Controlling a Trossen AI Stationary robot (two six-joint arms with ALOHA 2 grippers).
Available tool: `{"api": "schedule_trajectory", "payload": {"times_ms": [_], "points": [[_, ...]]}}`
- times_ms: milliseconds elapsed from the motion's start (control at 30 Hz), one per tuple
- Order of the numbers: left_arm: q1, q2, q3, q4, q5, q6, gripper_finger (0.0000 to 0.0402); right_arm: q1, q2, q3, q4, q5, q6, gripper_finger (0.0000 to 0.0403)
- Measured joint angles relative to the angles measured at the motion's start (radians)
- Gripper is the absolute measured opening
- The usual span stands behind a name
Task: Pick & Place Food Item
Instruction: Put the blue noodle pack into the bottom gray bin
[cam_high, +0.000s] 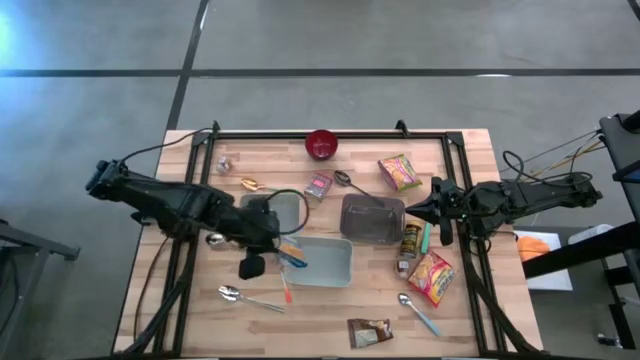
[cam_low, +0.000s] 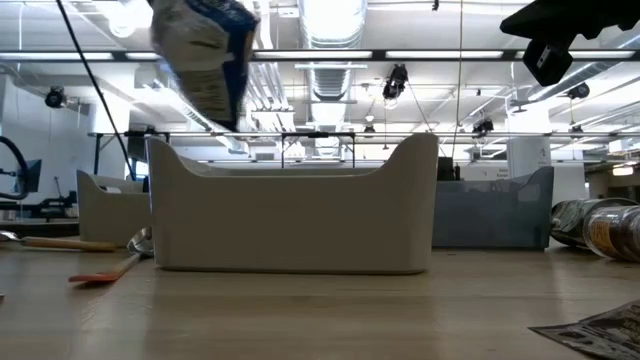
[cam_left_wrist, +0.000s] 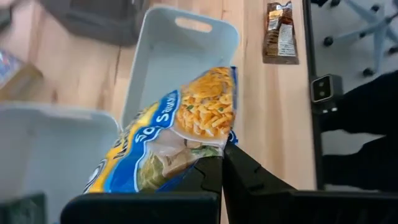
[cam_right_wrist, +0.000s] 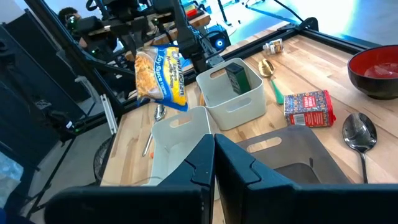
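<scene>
Pick done, place pending.
- Left tool (cam_left_wrist: 222, 163) clamped on edge of yellow-blue food packet (cam_left_wrist: 180, 134); packet airborne, clear of table (cam_high: 460, 310), hanging over near end of white bin (cam_left_wrist: 177, 53).
- White bin appears empty.
- Judgement: remaining = lower packet into bin, release, retract.
- Second white bin (cam_right_wrist: 233, 93) beside it holds dark green box (cam_right_wrist: 237, 77).
- Right tool (cam_right_wrist: 214, 152) closed, empty, parked at 3 o'clock over grey bin (cam_high: 372, 218).
- Loose packets, spoons, red bowl (cam_high: 321, 144) at 12 o'clock untouched.
</scene>
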Motion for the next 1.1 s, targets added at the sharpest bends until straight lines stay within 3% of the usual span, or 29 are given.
{"api": "schedule_trajectory", "payload": {"times_ms": [267, 567, 867, 1100], "points": [[0.079, 0.094, 0.047, -0.035, 0.019, 0.210, 0.0000, 0.000, 0.000, 0.000, 0.000, 0.000, 0.000, 0.0008], [0.085, 0.176, 0.056, -0.045, -0.003, 0.295, 0.0000, 0.000, 0.000, 0.000, 0.000, 0.000, 0.000, 0.0008], [0.052, 0.205, 0.092, -0.048, -0.131, 0.352, 0.0000, 0.000, 0.000, 0.000, 0.000, 0.000, 0.000, 0.0008], [0.021, 0.258, 0.122, -0.052, -0.151, 0.375, 0.0000, 0.000, 0.000, 0.000, 0.000, -0.001, 0.000, 0.0008]]}}
